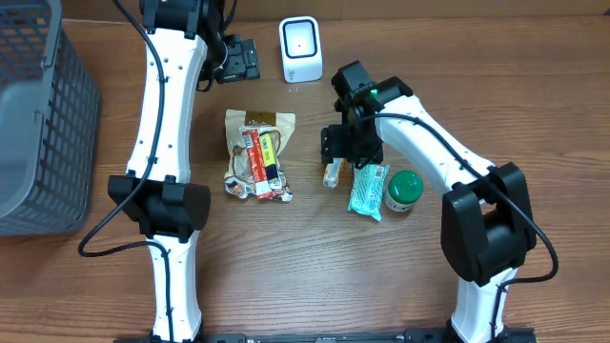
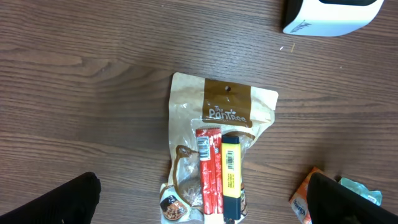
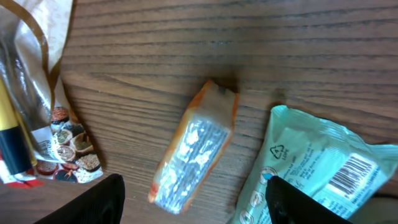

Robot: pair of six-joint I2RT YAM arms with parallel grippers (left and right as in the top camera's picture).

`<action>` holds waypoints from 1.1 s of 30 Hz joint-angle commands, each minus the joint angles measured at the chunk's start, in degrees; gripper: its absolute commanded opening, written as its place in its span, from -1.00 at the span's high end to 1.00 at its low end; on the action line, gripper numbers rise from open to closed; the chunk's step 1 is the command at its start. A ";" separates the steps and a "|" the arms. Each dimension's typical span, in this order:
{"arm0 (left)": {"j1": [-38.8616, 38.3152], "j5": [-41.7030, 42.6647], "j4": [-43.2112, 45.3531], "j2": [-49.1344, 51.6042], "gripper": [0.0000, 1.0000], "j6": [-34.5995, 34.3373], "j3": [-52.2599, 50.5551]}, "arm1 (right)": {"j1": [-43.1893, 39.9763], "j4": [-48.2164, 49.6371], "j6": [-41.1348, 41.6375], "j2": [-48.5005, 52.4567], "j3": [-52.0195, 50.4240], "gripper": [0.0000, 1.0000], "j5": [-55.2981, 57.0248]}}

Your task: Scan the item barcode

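Presently the right gripper (image 3: 193, 183) hangs low over a small orange-edged packet (image 3: 194, 146) lying flat on the wooden table (image 1: 315, 276), near the middle and somewhat toward the robot's right. Its 2 dark fingers (image 3: 93, 202) stand well apart, 1 on each side of the packet's nearer end, and the jaws are spread rather than clamped; whether either finger touches the wrapper cannot be told. The packet lies slightly tilted, its silvery face up. Just beside it lies a teal packet (image 1: 369, 189) with a barcode showing at 1 corner in the right wrist view, and touching or nearly touching that packet's far side stands a green-lidded jar (image 1: 404, 189). The white scanner (image 1: 300, 48) sits upright at the far edge of the table, well apart from the orange-edged packet. The left gripper (image 2: 204, 186) is held near the scanner, above the far part of the table, with its 2 fingertips (image 2: 62, 202) spread wide at the lower corners of its own view and nothing between them. Below it lies a brown pouch (image 2: 224, 106), flat, with a red stick (image 2: 208, 174) and a yellow stick (image 2: 231, 177) lying side by side on top, both barcodes facing up. A grey mesh basket (image 1: 57, 143) stands at the robot's left edge of the table
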 commanded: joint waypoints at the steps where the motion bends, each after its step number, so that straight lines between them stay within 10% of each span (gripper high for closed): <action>1: -0.39 -0.76 0.09 -0.83 -0.94 0.46 1.16 | 1.70 1.01 0.66 1.84 -1.01 -0.47 0.57; 14: -0.39 -0.76 0.04 -0.83 -1.00 0.46 1.16 | 2.56 6.10 0.59 2.23 -3.65 -0.12 5.29; 19: -0.39 -0.76 0.26 -0.83 -1.00 0.46 1.16 | 2.54 9.99 -0.90 2.23 -3.65 0.40 5.22; 33: -0.39 -0.74 0.70 -0.81 -1.00 0.44 1.16 | 0.68 15.39 -5.86 2.23 -2.60 0.40 -0.44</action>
